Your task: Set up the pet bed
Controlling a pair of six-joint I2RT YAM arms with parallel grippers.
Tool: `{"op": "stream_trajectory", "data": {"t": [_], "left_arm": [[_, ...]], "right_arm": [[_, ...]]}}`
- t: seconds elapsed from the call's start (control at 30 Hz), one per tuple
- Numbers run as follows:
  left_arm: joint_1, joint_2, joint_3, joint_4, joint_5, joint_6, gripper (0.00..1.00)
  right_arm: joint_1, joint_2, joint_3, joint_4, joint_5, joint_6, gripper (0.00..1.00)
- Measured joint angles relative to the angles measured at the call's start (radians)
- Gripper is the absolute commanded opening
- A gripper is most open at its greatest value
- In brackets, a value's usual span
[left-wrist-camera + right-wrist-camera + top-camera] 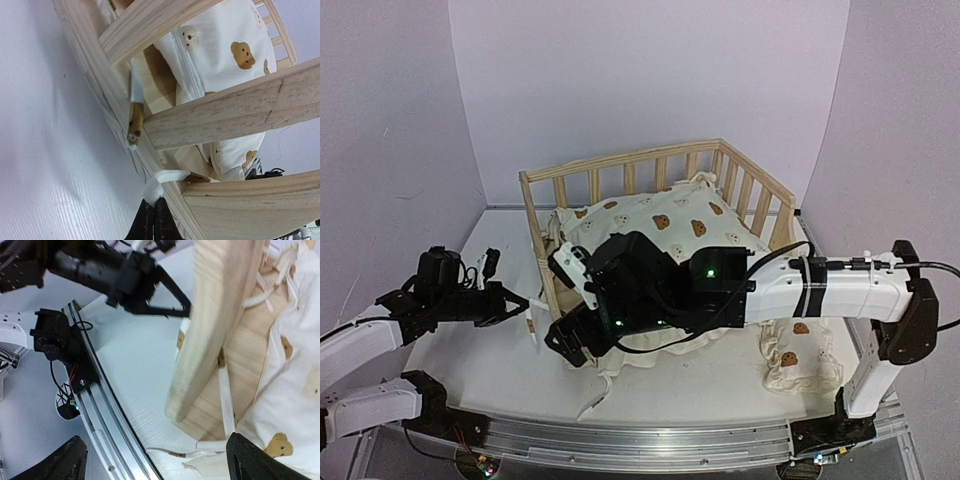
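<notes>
My left pincer at bottom edge, dark jaws pressed together. White tie end sits right at tips; can't tell if pinched. Pet bed rails cross frame diagonally. Bear-print cushion behind slats. Second tie hangs by lower rail. White desk on left.

**A:** Left arm sits low, forearm stretched out to the right.

**B:** And the left gripper is pinched tight, tips pressed together, pointing right!

**A:** Over to the right arm: a long, level reach across to the left, wrist angled down at the end.

**B:** Right gripper is spread wide, its fingers out at opposite edges of the wrist view.
</notes>
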Motion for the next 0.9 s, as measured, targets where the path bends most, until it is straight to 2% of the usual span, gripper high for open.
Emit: {"op": "stream_trajectory", "data": {"t": [0.13,0.27,0.47,0.6,0.73,0.8,0.9], "left_arm": [[-0.006,-0.049,-0.056,-0.016,0.014,-0.081,0.0],[-0.045,-0.044,-0.086,-0.025,0.032,-0.132,0.0],[-0.121,-0.057,-0.12,-0.027,0.053,-0.177,0.0],[-0.135,-0.094,-0.14,-0.033,0.064,-0.203,0.0],[-0.138,-0.132,-0.151,-0.032,0.073,-0.22,0.0],[-0.142,-0.133,-0.158,-0.031,0.087,-0.224,0.0],[-0.154,-0.133,-0.171,-0.031,0.114,-0.231,0.0]], "right_arm": [[0.055,0.079,0.183,-0.015,0.145,-0.062,0.98],[0.082,0.201,0.349,-0.042,0.321,-0.105,0.86],[0.071,0.315,0.454,-0.082,0.51,-0.156,0.85],[0.063,0.324,0.464,-0.109,0.547,-0.165,0.89],[0.056,0.293,0.407,-0.127,0.539,-0.16,0.89],[0.051,0.291,0.404,-0.134,0.518,-0.161,0.83],[0.041,0.303,0.436,-0.149,0.475,-0.167,0.66]]}}
